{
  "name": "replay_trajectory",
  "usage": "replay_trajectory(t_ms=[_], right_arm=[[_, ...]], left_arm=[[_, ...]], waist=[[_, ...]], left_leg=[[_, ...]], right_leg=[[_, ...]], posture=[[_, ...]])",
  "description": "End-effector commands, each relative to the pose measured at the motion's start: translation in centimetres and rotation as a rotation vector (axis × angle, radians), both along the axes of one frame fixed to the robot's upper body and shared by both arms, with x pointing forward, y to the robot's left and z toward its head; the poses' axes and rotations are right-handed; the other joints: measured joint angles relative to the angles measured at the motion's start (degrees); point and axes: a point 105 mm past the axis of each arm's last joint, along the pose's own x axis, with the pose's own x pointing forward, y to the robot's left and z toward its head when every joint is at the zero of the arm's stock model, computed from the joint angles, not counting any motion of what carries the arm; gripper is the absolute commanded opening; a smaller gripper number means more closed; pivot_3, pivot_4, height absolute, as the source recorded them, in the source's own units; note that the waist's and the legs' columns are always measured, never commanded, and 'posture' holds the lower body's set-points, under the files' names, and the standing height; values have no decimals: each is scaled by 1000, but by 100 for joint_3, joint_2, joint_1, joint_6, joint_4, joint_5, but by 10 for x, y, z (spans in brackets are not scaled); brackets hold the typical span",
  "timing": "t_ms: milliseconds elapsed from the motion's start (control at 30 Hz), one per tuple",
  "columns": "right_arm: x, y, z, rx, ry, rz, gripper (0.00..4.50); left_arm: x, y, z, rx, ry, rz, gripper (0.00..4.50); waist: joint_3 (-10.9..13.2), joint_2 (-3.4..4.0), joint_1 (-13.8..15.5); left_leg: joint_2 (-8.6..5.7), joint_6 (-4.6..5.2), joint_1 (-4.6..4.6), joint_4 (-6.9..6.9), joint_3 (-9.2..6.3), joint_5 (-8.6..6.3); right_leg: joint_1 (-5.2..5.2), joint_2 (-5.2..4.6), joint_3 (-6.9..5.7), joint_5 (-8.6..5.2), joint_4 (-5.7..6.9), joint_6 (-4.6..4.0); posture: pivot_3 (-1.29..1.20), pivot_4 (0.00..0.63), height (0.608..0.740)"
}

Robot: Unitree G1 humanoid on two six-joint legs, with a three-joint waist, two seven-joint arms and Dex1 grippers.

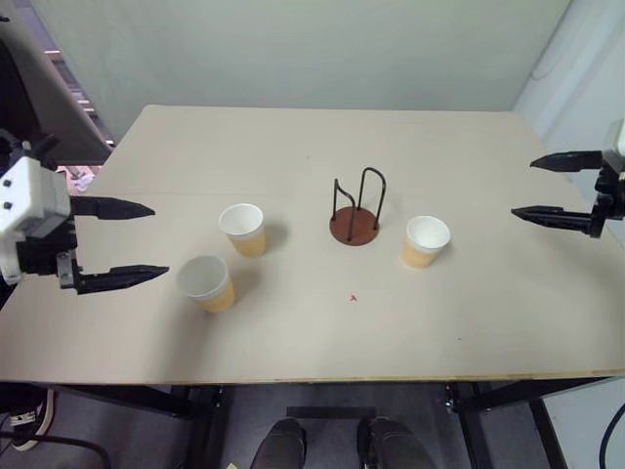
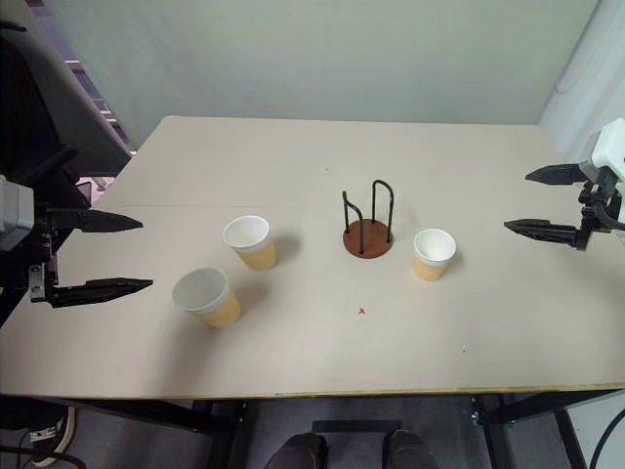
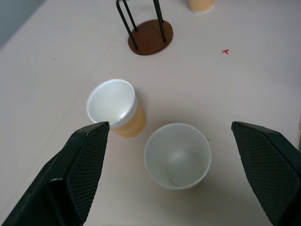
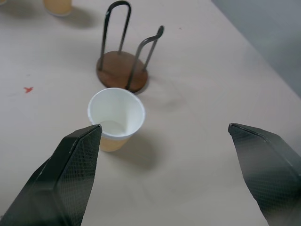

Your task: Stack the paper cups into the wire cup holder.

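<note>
Three tan-orange paper cups stand upright on the table: one [image 1: 207,282] at the front left, one [image 1: 243,229] just behind it, one [image 1: 426,240] right of the wire cup holder [image 1: 355,209]. The holder has a round reddish-brown base with black wire loops and stands empty near the table's middle. My left gripper [image 1: 129,243] hovers open above the table's left edge, left of the two left cups. My right gripper [image 1: 532,188] hangs open at the right side, well right of the third cup. Nothing is between either pair of fingers.
The beige table [image 1: 322,332] has its front edge close to me. A small red mark [image 1: 353,298] lies in front of the holder. A pale wall stands behind the table, and dark equipment [image 1: 29,88] is at the far left.
</note>
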Motion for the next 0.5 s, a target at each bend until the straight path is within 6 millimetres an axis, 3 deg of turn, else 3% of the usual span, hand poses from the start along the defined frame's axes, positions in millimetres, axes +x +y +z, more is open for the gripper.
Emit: replay_trajectory(t_ms=[33, 200, 267, 333, 400, 500], right_arm=[[-11, 3, 18, 3, -64, 8, 4500], [-14, 11, 20, 37, -77, 28, 4500], [-10, 34, 26, 113, -108, 80, 4500], [1, 73, 26, 219, -135, 118, 4500], [15, 112, 15, 283, -115, 98, 4500], [23, 144, 1, 300, -96, 64, 4500]], left_arm=[[3, -3, 10, 22, -33, -22, 4460], [8, -7, 12, 21, -43, -45, 4460], [14, -12, 15, 8, -74, -52, 4460], [19, -21, 14, -18, -84, -68, 4460], [23, -31, 3, -10, -65, -88, 4460], [25, -36, -8, 8, -46, -91, 4460]], waist=[[1, -1, 2], [1, -1, -1], [0, -1, -4], [1, 0, -63], [-1, 3, -145], [1, 2, -160]], left_leg=[[0, 0, -3, 1, 0, 0], [0, 0, -5, 3, 3, 0], [0, 0, -5, 3, 3, 0], [1, -1, 2, 3, 7, 2], [12, -1, 6, 3, 21, 3], [34, -1, 22, 11, 24, 9]], right_leg=[[0, 0, 0, 0, -1, 0], [-1, 0, 1, 0, -3, 1], [-1, 0, 2, 0, -1, 1], [-1, 3, 3, 0, 3, 0], [13, 10, 9, 1, 4, -2], [2, 28, 13, 4, 5, -3]], posture=[[0, 150, 740], [0, 150, 740], [0, 150, 740], [0, 150, 740], [0, 150, 740], [0, 150, 740]])
